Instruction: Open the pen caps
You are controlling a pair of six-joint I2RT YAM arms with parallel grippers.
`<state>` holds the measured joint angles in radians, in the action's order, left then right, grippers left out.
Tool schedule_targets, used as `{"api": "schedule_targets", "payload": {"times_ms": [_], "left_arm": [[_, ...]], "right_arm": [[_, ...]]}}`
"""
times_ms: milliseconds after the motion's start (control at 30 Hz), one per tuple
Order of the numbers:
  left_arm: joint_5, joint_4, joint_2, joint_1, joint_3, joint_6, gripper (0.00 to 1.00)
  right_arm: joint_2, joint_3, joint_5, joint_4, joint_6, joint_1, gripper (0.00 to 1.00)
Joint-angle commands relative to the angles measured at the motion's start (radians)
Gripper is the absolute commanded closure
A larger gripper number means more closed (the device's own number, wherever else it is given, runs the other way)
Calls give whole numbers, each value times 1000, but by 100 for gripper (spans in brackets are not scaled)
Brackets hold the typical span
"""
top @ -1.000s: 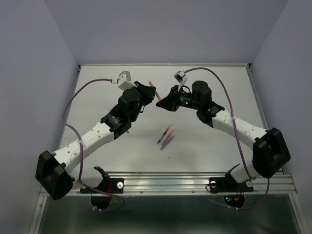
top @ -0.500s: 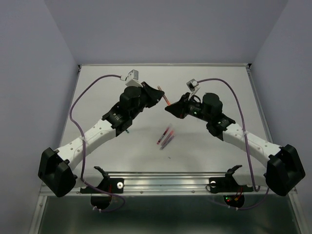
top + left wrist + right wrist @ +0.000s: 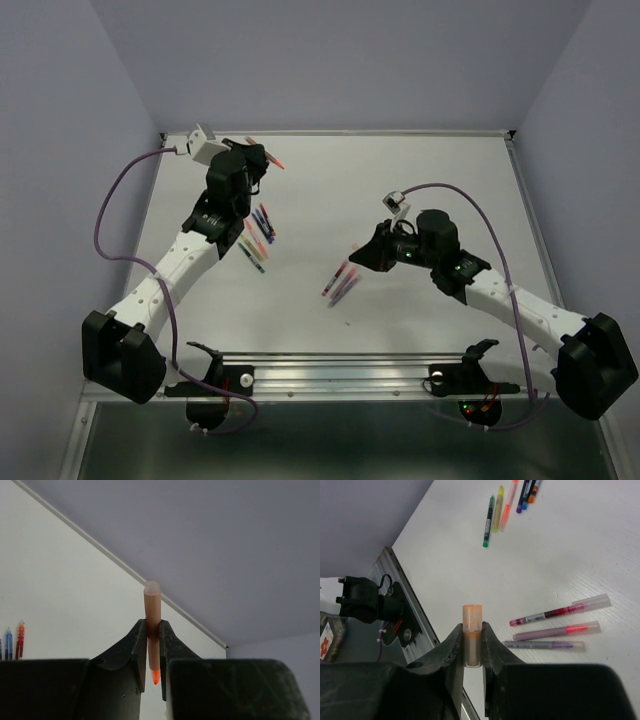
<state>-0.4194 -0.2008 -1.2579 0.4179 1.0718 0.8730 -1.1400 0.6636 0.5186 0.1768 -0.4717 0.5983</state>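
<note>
Right gripper clamped on orange cap. Left gripper clamped on uncapped orange pen, far-left corner. Three pens, apparently capped, just beside right gripper on table, long axes diagonal; right arm nearer.

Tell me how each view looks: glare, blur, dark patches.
Top external: even light, with glare along the metal rail. Left wrist: the orange pen in the left gripper is crisp, and the gripper's body is near-black. Right wrist: the cap in the right gripper and the three pens are sharp under flat light.
</note>
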Motion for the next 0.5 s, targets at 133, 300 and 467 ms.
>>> {"api": "schedule_targets", "payload": {"times_ms": [133, 300, 467], "left_arm": [[240, -109, 58, 2, 24, -503, 100], [407, -28, 69, 2, 1, -654, 100], [533, 15, 80, 2, -85, -631, 100]], "right_arm": [[-70, 165, -405, -382, 36, -66, 99], [-153, 186, -463, -427, -25, -218, 99], [-275, 220, -514, -471, -10, -279, 97]]}}
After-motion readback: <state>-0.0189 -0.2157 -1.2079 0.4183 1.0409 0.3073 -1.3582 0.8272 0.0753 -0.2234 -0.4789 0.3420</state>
